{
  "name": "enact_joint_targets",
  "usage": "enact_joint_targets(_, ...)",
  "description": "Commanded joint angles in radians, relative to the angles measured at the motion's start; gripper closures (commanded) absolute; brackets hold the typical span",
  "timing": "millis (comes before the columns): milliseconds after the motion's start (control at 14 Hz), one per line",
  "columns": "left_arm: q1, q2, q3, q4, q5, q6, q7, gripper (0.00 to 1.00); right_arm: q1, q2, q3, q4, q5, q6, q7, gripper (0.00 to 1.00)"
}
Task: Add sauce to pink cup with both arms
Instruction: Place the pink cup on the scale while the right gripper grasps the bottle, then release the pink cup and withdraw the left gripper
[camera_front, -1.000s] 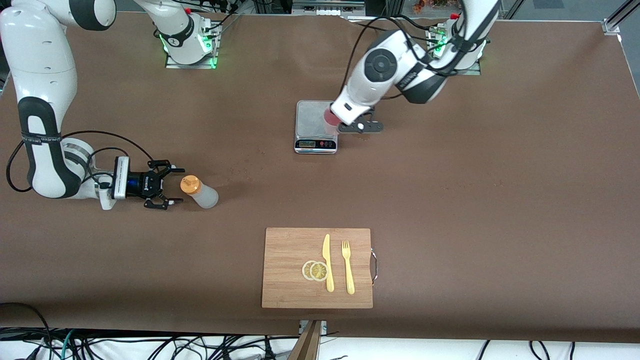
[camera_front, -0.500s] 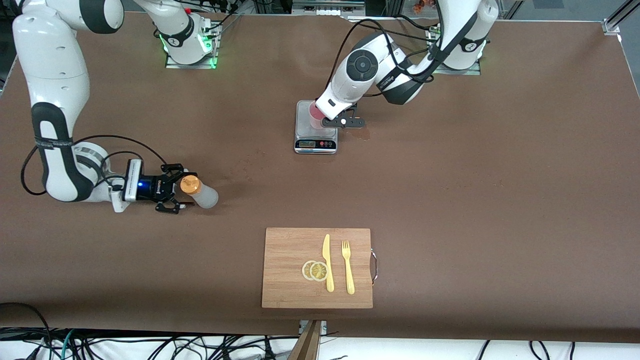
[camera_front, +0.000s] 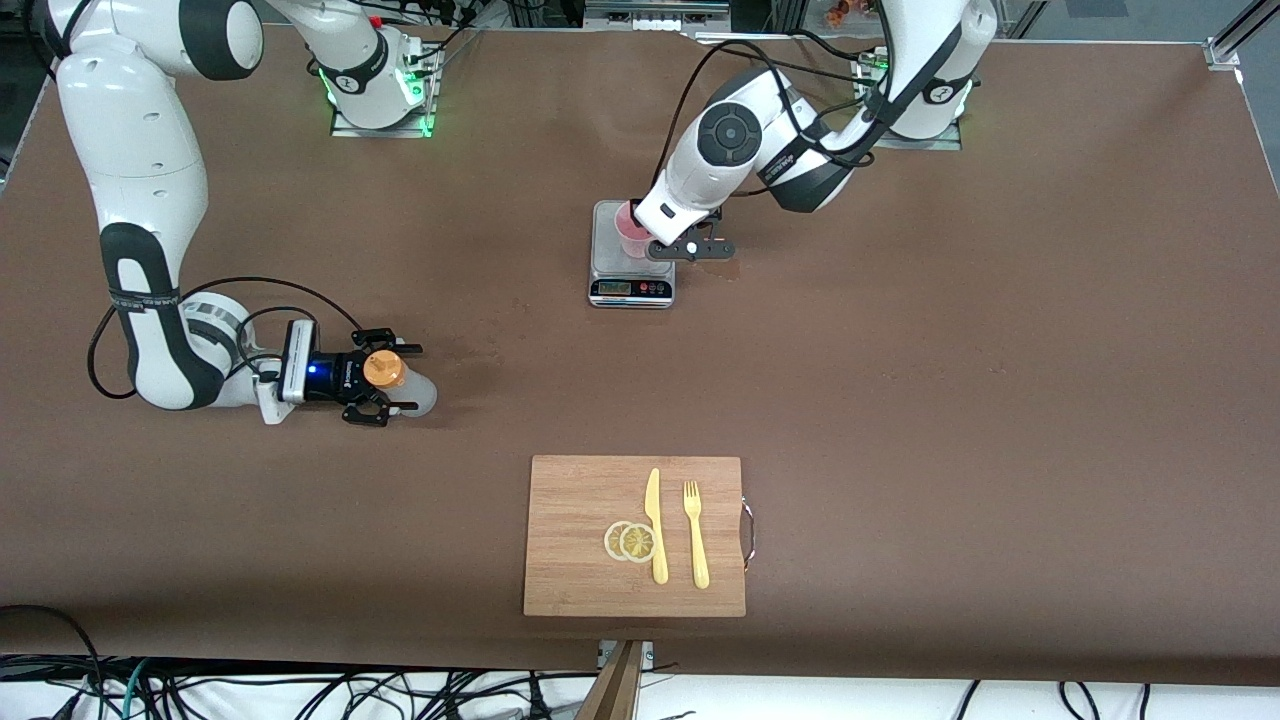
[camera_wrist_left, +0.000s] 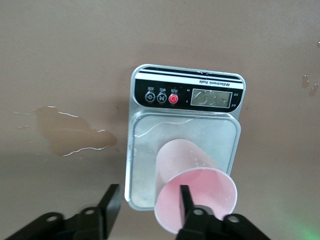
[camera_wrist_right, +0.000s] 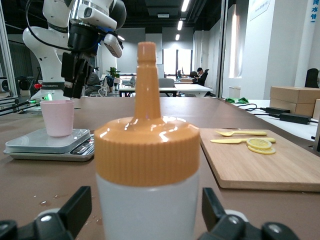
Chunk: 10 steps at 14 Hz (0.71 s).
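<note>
- Front view: one sauce bottle (camera_front: 398, 383) is standing on the surface (camera_front: 900, 400) toward the right arm's end; the right tool (camera_front: 392, 381) is sitting spread around it, not yet pinching. One pink cup (camera_front: 632, 231) is resting on the scale (camera_front: 632, 262), at 2 o'clock from the bottle.
- Left wrist view: the left tool (camera_wrist_left: 148, 209) is spreading, one finger inside the cup's (camera_wrist_left: 192, 190) rim; the cup is likely light and tippy.
- Right wrist view: the bottle (camera_wrist_right: 147, 170) is probably soft and squeezable, so gripping the body below the cap (camera_wrist_right: 147, 148) seems best.

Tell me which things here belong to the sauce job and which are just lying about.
In the job: sauce bottle, pink cup, scale, right gripper, left gripper.

Lying about: cutting board, knife, fork, lemon slices, puddle.
</note>
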Motion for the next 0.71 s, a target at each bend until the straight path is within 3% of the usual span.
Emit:
enact_joint_targets(0,0.014,-0.091,0.004,0.057,-0.011,-0.182,-0.011,0.0,-0.001,0.006,0.001,0.018,0.019,-0.016,-0.013,0.65)
enact_joint_targets(71,0.02,-0.105,0.01,0.089,-0.005,-0.265,-0.003,0.0,-0.001,0.001,0.001,0.019,0.017,-0.016,-0.009,0.85)
enact_joint_targets(143,0.051,-0.112,0.01,0.128,-0.001,-0.34,0.001,0.0,-0.002,-0.006,0.001,0.021,0.013,-0.013,0.002,0.91)
enact_joint_targets(357,0.126,-0.121,0.006,0.243,-0.001,-0.518,0.015,0.0,0.03,-0.026,0.0,0.018,-0.004,-0.003,0.07,0.91)
enact_joint_targets(500,0.175,-0.129,0.013,0.284,0.012,-0.617,0.085,0.0,0.057,-0.107,-0.012,0.006,-0.027,0.045,0.115,0.92)
enact_joint_targets(643,0.282,-0.152,0.006,0.303,0.036,-0.673,0.241,0.0,0.085,-0.257,-0.018,-0.025,-0.172,0.211,0.225,0.95)
